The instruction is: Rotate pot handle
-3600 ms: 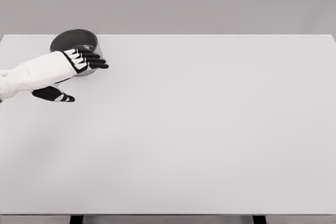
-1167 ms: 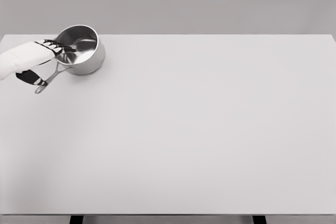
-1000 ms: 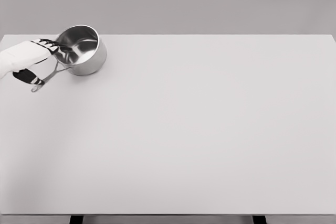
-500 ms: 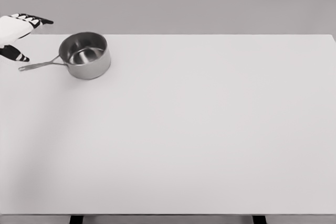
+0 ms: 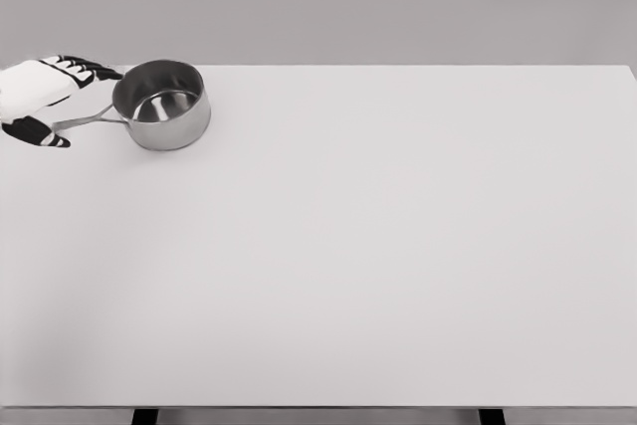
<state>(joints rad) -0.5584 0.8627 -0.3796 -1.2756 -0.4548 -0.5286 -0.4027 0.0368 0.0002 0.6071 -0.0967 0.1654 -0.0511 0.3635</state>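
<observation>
A shiny steel pot [image 5: 162, 106] stands upright at the table's far left, near the back edge. Its thin handle [image 5: 95, 120] points left and slightly toward me. My left hand [image 5: 80, 105] comes in from the left edge and hovers at the handle's outer end. Its dark fingers [image 5: 95, 69] stretch toward the pot's rim above the handle, and the thumb [image 5: 38, 133] lies below it, hiding the handle's tip. The fingers are spread and do not close on the handle. My right arm is out of view.
The white table [image 5: 378, 246] stretches wide to the right and toward me. Its back edge runs just behind the pot and its left edge lies close to my hand. A plain grey wall stands behind.
Over the earlier frames the handle swung from pointing left and toward me to pointing mostly left. In the last half second my left hand came down and right to the handle's end; the pot stayed put.
</observation>
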